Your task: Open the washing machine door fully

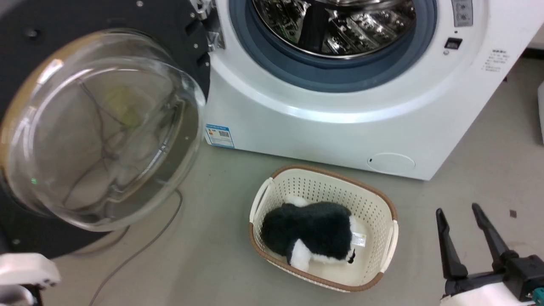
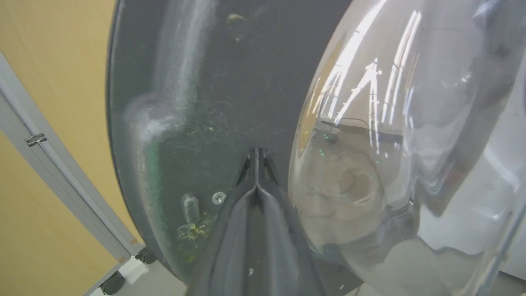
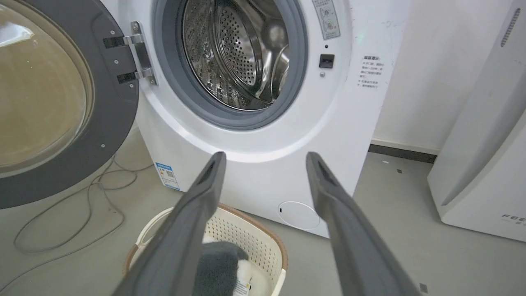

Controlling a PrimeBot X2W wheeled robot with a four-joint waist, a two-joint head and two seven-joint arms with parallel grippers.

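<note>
**Door wide open, left pincer at its inner face**

The washer (image 1: pixel 348 127) stands ahead of the right pincer (image 1: pixel 457 209), whose fingers are spread and empty. Its door (image 1: pixel 102 127) hangs open on the hinge, directly before the left pincer (image 2: pixel 255 158) (fingers together, tips at the dark face beside the glass bowl (image 2: pixel 390 144)). A basket (image 1: pixel 365 199) holding a plush toy (image 1: pixel 314 229) sits just left of the right pincer.

My right hand (image 3: pixel 266 155) rises from the bottom centre, fingers spread wide, holding nothing. Beyond it the washing machine (image 3: pixel 246 176) stands with its drum (image 3: pixel 238 53) exposed. The door (image 3: pixel 113 102) hangs swung out at upper left. A basket (image 3: pixel 263 242) sits on the floor at the bottom edge.
</note>
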